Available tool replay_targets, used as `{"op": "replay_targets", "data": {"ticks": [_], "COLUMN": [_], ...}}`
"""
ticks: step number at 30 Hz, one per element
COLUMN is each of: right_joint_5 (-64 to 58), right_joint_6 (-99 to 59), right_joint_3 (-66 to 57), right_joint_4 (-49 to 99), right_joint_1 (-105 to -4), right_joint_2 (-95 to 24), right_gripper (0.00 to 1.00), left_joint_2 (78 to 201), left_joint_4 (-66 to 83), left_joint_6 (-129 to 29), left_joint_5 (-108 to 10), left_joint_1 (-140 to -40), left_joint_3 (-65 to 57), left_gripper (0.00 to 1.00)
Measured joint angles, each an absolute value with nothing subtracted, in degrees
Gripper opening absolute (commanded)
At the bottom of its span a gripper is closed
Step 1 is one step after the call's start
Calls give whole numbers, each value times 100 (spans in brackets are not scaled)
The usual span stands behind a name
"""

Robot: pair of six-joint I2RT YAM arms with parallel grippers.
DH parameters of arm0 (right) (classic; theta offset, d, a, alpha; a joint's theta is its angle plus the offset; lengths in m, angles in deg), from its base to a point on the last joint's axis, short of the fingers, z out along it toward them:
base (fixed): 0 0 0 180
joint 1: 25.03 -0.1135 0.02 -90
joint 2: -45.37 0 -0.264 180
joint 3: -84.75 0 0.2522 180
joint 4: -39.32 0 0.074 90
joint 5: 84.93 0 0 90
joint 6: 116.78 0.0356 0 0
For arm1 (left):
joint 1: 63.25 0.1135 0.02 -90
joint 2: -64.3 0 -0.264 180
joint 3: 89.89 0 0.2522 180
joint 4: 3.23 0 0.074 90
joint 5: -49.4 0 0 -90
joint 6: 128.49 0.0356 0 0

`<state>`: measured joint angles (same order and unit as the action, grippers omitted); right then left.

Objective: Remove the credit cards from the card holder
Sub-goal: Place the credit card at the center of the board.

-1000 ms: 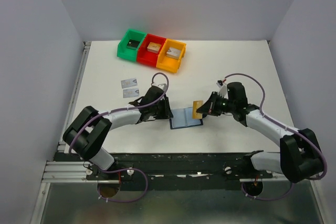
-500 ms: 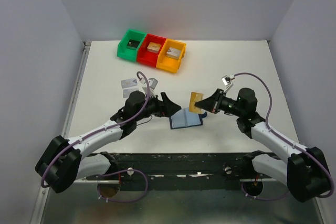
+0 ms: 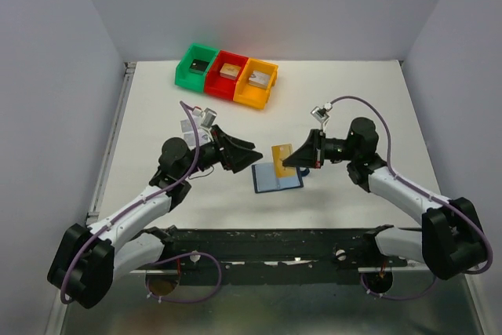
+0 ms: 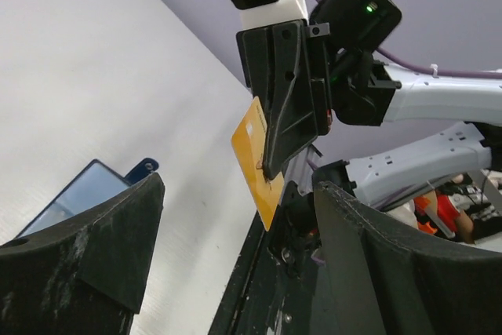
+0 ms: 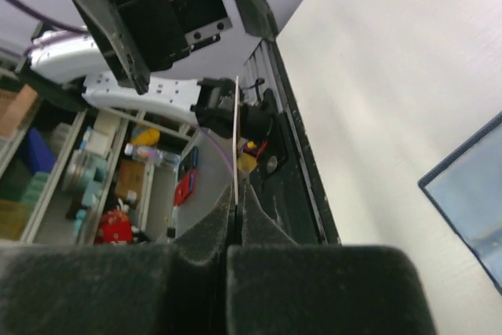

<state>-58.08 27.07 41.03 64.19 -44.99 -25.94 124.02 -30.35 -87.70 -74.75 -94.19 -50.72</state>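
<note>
The dark blue card holder (image 3: 278, 177) lies open and flat on the white table between the arms. Just above it my right gripper (image 3: 292, 158) is shut on a tan-gold credit card (image 3: 281, 154), held upright and clear of the holder. In the right wrist view that card (image 5: 236, 135) stands edge-on, pinched between the pads (image 5: 263, 229). My left gripper (image 3: 251, 152) hovers left of the holder, open and empty. Its wrist view looks past wide-open fingers (image 4: 102, 241) at the gold card (image 4: 252, 147) and a corner of the holder (image 4: 82, 190). A silver-grey card (image 3: 187, 125) peeks out beside the left wrist.
Green (image 3: 197, 66), red (image 3: 227, 74) and orange (image 3: 256, 82) bins stand in a row at the back, each holding a small block. Grey walls enclose the table on three sides. The black rail (image 3: 267, 234) runs along the near edge.
My left gripper opened and rose off the holder. My right gripper lifted the gold card up away from the holder.
</note>
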Motion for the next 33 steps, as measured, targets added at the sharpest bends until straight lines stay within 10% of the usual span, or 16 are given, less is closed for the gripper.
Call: {"op": "replay_targets", "data": {"ticks": [14, 33], "right_joint_5": [-5732, -5564], "right_joint_6": [-921, -1671], "right_joint_3": [1880, 1281], "right_joint_4": [997, -288], "right_joint_1": [-5699, -6075], "right_joint_2": [-2353, -2637], "right_gripper": [0, 0], "left_joint_2": [12676, 12931], "left_joint_4": [-1798, -941], "left_joint_6": [-8125, -7443], "left_joint_5": [-9623, -10178], "left_joint_1": [-9262, -9723], "left_joint_3": [-3804, -3579], "left_gripper": [70, 20]}}
